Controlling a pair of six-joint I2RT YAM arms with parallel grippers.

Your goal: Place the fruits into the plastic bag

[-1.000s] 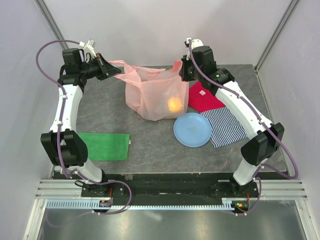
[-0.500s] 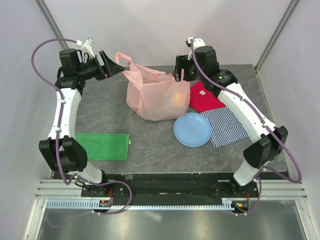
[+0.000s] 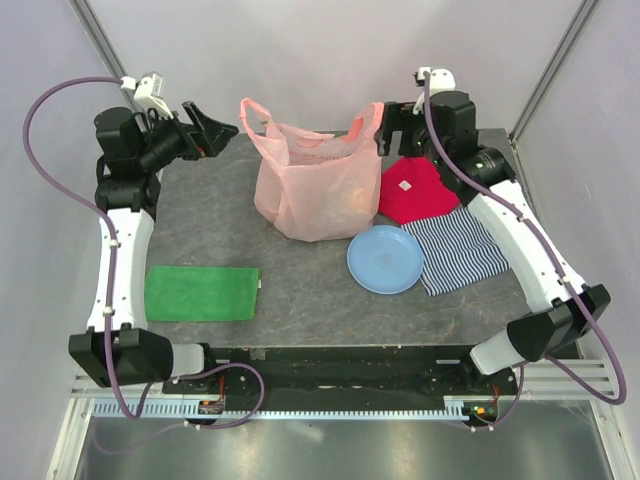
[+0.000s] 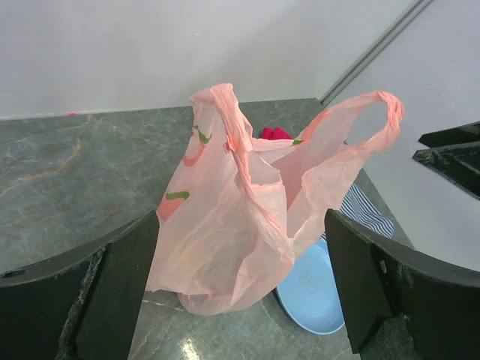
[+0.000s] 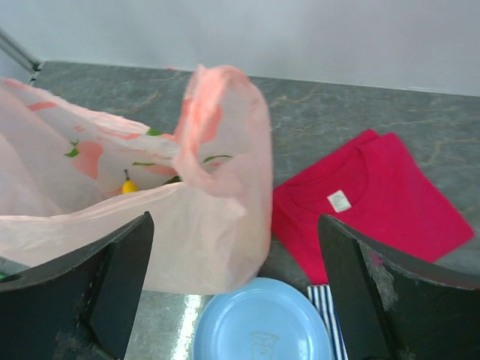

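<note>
Left gripper and right gripper both spread, empty; plastic bag between them, fruits inside. Looks finished; I'd retract.

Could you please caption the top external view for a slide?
Open left gripper and open right gripper flank the translucent pink plastic bag, upright beside a round blue plate and red shirt.

The plastic bag is veiling the fruits: only the yellow-orange citrus is glowing faintly through its wall. Ahead of the right gripper, a bag handle is blurring. Beyond the bag from the left gripper, the red cloth is mostly hiding. Beside the right gripper's finger, the striped cloth is running off the lower edge.
</note>
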